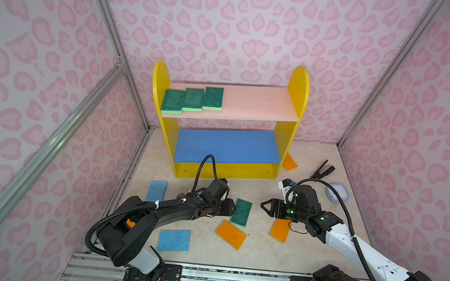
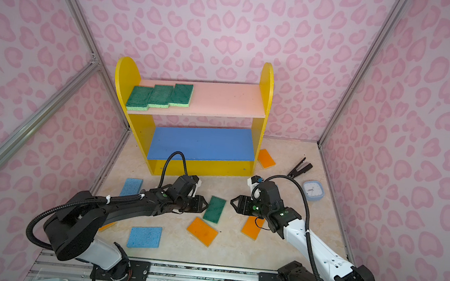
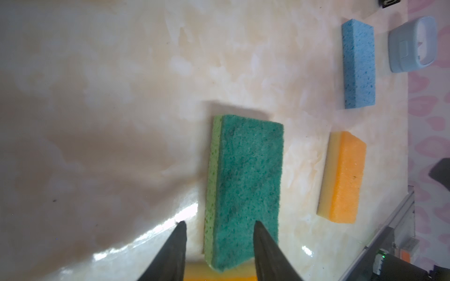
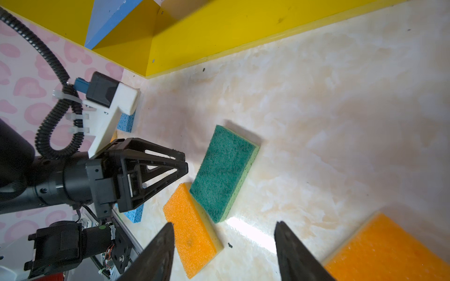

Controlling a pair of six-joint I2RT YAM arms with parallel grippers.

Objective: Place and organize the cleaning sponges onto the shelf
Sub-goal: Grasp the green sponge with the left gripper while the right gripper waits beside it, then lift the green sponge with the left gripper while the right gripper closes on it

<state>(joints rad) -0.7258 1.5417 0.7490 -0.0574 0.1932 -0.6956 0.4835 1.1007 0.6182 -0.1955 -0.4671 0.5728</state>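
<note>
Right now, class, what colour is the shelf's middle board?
Blue; the middle board shows best in a top view.

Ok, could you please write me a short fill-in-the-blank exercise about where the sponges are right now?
1. The shelf's pink upper board holds ___ green sponges.
2. The blue middle board holds ___ sponges.
3. Between the left gripper and the right gripper, the loose sponge on the table is ___ on top.
4. A corner of the loose sponge rests beside an ___ sponge.
Missing words: three; no; green; orange.
</note>
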